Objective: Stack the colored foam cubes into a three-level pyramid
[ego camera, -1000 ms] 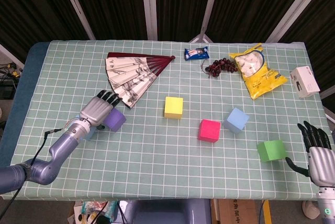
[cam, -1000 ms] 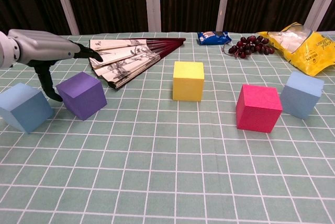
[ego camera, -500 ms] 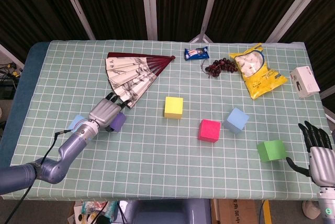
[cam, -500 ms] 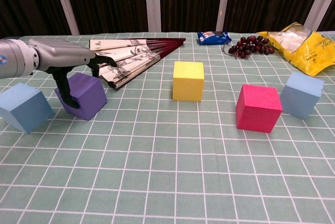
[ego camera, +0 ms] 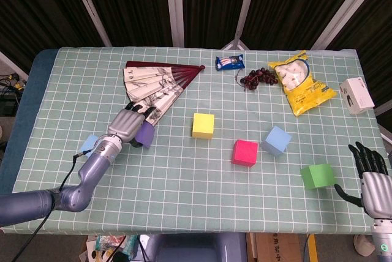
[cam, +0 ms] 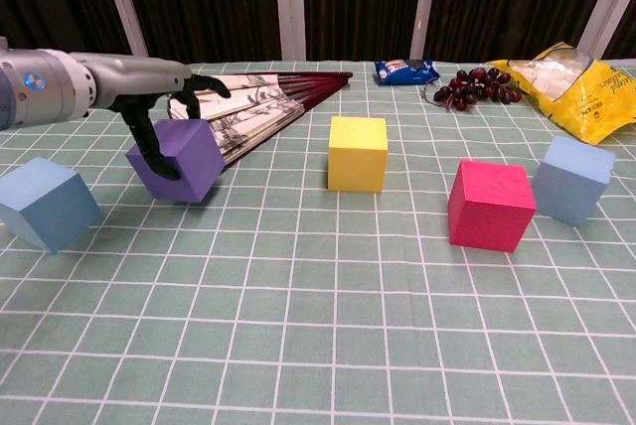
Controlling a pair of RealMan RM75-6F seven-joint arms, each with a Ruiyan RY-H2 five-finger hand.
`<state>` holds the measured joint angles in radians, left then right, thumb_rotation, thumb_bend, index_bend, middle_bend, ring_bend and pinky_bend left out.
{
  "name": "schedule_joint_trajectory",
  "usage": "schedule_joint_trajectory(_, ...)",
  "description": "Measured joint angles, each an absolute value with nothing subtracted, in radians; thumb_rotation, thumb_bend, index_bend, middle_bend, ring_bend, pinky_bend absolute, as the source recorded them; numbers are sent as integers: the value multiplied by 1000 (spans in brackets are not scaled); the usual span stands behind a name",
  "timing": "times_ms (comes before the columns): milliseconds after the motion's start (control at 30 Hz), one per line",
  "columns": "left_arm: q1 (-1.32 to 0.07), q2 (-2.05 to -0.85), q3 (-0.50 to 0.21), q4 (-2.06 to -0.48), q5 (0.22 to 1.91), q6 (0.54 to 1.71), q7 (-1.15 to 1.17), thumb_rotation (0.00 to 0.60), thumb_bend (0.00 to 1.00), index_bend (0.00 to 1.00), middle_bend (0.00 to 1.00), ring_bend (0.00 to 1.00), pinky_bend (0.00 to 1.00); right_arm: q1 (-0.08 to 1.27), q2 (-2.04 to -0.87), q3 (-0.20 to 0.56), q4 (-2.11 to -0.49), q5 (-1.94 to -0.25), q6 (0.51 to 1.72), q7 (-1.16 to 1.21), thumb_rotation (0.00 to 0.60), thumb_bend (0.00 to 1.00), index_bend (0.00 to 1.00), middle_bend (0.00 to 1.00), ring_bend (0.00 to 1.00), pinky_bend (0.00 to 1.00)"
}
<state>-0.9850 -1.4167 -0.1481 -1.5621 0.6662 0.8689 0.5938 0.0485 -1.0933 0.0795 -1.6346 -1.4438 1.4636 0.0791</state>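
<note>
Chest view: left hand (cam: pixel 164 107) gripping purple cube (cam: pixel 184 159); right hand (ego camera: pixel 370 173) out of view; no legible writing.

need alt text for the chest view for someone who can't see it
The robot's left hand grips a purple cube beside a paper fan on a green checked table. Yellow, pink and two blue cubes sit apart, unstacked.
</note>
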Motion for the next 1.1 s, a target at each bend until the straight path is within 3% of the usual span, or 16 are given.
schedule_joint_trajectory(433,-1172,-1528,-237,-1557,327,972,803,600,235,28,471,119,63,49,-1091,81,-1634,-1442,1461,89,600,244,0,0,0,0)
schedule_joint_trajectory(1100,-1321,-1713,-324,-1353,110,1070,963,600,236,29,470,120,63,51,-1086,79,-1638,-1444,1454,108,600,244,0,0,0,0)
